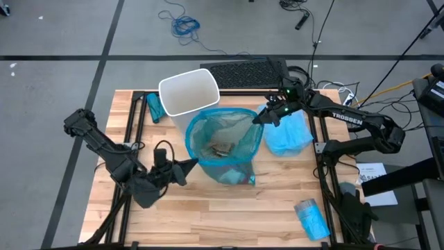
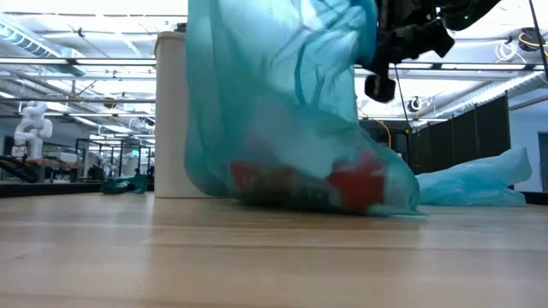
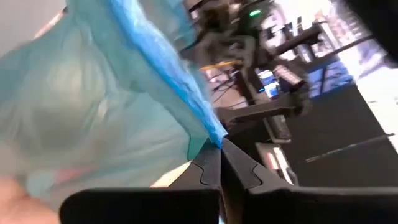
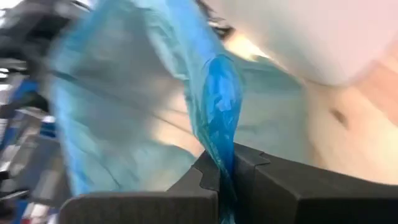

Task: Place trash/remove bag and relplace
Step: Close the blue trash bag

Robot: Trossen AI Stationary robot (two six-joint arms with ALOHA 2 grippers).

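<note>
Wooden tabletop (image 1: 208, 208) carries everything, and both arms work at its middle. Nearest, the left gripper (image 1: 189, 167) has its fingers pinched together on the rim of the blue bag (image 1: 225, 149), as the left wrist view shows (image 3: 219, 152). From that gripper the bag's open mouth stretches straight away toward the right gripper (image 1: 266, 116), which is likewise clamped on the opposite rim (image 4: 225, 165). So the mouth's long axis runs from one gripper to the other, and the bag hangs between them with its bottom resting on the table (image 2: 300, 192). The trash (image 1: 220, 148) sits inside at the bottom, below and between both tools; red shapes show through the film in the low view, though they are too blurred to name. Just beyond the bag from the left gripper stands the white bin (image 1: 189, 90), already without a liner. To my eye the next move turns on keeping both pinches level. A spare bag (image 1: 288, 135) lies just past the right gripper.
</note>
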